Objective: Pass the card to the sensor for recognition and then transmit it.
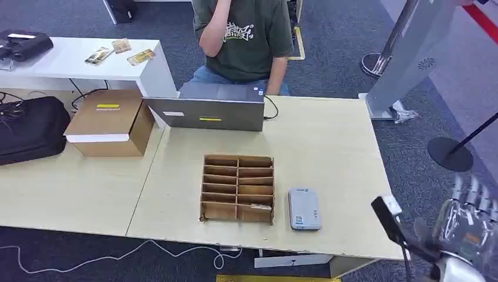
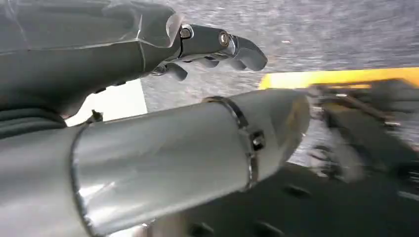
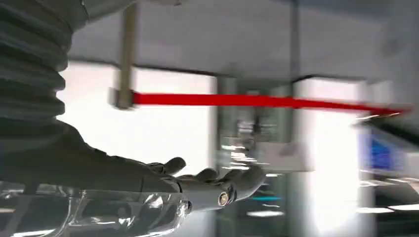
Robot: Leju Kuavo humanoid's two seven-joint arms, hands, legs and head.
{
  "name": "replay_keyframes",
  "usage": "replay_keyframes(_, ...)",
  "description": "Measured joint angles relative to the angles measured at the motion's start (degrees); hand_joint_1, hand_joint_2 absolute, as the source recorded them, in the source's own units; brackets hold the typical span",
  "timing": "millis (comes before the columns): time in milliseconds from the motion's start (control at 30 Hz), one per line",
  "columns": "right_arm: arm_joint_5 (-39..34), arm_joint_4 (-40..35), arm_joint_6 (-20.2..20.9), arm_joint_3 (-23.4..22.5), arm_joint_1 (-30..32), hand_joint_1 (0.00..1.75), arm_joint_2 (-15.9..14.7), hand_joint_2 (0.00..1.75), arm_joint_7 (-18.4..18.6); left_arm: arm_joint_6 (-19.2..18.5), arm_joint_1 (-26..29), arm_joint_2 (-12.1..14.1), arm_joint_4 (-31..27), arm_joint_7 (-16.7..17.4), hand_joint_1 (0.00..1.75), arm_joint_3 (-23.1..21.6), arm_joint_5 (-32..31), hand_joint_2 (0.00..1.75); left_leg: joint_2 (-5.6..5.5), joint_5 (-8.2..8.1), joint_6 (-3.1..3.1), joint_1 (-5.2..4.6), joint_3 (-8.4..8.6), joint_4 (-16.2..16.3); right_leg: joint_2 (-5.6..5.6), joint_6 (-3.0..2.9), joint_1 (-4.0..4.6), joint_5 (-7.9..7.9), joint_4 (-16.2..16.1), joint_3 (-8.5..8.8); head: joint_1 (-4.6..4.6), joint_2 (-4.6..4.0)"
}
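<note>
1. Head view: the rack (image 1: pixel 238 189) stands on the worktop (image 1: pixel 329 147), and this note places everything else from it. A card (image 1: pixel 261 207) lies in one of its lower right slots, touched by neither hand. I cannot tell whether other slots hold cards.
2. The sensor (image 1: pixel 304 208), a flat grey box, lies on the worktop just beside the rack, on the robot's right. Nothing rests on it.
3. The right hand (image 1: pixel 473 202) is raised well apart from the rack, off the worktop's near right corner and blurred. In the right wrist view the right hand (image 3: pixel 212 185) has its fingers (image 3: pixel 247 180) stretched and apart, holding nothing.
4. The left hand (image 2: pixel 217 47) in the left wrist view hangs over grey floor, away from the rack. Its fingers are loosely extended and empty.
5. Beyond the rack, a laptop (image 1: pixel 211 108) stands closed-side toward the robot, with a person (image 1: pixel 244 38) seated behind it. A cardboard box (image 1: pixel 111 120) sits far to the rack's left.
6. Judgement: the task looks barely begun. No card is lifted, none is at the sensor, and none has been passed on. Picking, scanning and handing over all remain. The right hand looks best placed to reach in.
</note>
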Motion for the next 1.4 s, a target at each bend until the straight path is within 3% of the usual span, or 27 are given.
replay_keyframes(33, 0.0, 0.82, -0.13, 7.43, -1.65, 0.0, -1.97, 1.75, 7.28, -0.07, 0.15, 0.02, 0.04, -0.02, 0.0, 0.0, 0.0, 0.0, -0.14, 0.02, -0.03, 0.02, 0.14, 0.03, -0.1, -0.03, 0.04, 0.02, -0.01, 0.02, 0.27, 0.02)
replay_keyframes(100, -0.04, 2.54, -0.48, 21.55, -3.29, 0.0, -5.54, 1.75, 6.53, -0.11, 0.36, 0.04, 0.09, 0.39, 0.0, 0.0, 0.02, 0.0, -0.17, 0.07, -0.06, 0.0, 0.12, 0.02, -0.12, -0.1, 0.02, 0.05, 0.02, 0.04, -0.02, 0.02)
replay_keyframes(167, -0.04, 3.81, -1.05, 29.22, -4.37, 0.0, -7.12, 1.75, 5.3, -0.11, 0.57, 0.15, 0.24, 0.61, 0.0, 0.0, 0.02, 0.0, -0.32, 0.1, -0.11, 0.1, 0.08, 0.02, -0.28, -0.16, 0.13, 0.01, 0.06, 0.04, 0.0, 0.0)
replay_keyframes(300, -0.04, 6.28, -2.41, 36.24, -5.98, 0.0, -8.47, 1.75, 4.77, -0.07, 0.58, 0.15, 0.24, 0.92, 0.0, 0.0, 0.0, 0.0, -0.28, -0.02, -0.27, 0.11, 0.09, 0.0, -0.24, -0.3, 0.18, -0.09, 0.11, 0.04, 0.07, 0.02)
replay_keyframes(467, -0.04, 9.12, -4.0, 41.41, -7.65, 0.0, -8.54, 1.75, 4.75, 0.31, 0.54, 0.26, 0.24, 0.98, 0.0, 0.0, 0.02, 0.0, -0.26, -0.14, -0.21, 0.09, 0.08, 0.0, -0.23, -0.24, 0.16, -0.16, 0.06, 0.04, 0.02, 0.02)
replay_keyframes(733, -0.04, 11.63, -6.65, 43.61, -9.74, 0.0, -8.78, 1.75, 4.75, 0.5, 0.56, 0.35, 0.24, 1.03, 0.0, 0.0, 0.66, 0.0, -0.26, -0.14, -0.21, 0.08, 0.08, 0.01, -0.23, -0.23, 0.15, -0.16, 0.03, 0.06, 0.02, 0.0)
replay_keyframes(1000, -0.04, 11.68, -16.79, 41.01, -10.79, 0.0, -11.27, 1.75, 4.77, 0.44, 0.57, 0.37, 0.24, 1.01, 0.0, -0.09, 0.66, 0.0, -0.26, -0.15, -0.2, 0.07, 0.09, 0.02, -0.23, -0.23, 0.15, -0.15, 0.02, 0.06, 0.05, 0.02)
replay_keyframes(1400, -0.04, 8.09, -16.92, 31.24, -8.31, 0.0, -15.05, 1.75, 4.77, 0.74, 0.53, 0.85, 0.24, 1.01, 0.0, -0.39, 0.39, 0.0, -0.25, -0.17, -0.18, 0.06, 0.1, 0.02, -0.22, -0.22, 0.15, -0.15, 0.01, 0.05, 0.0, 0.02)
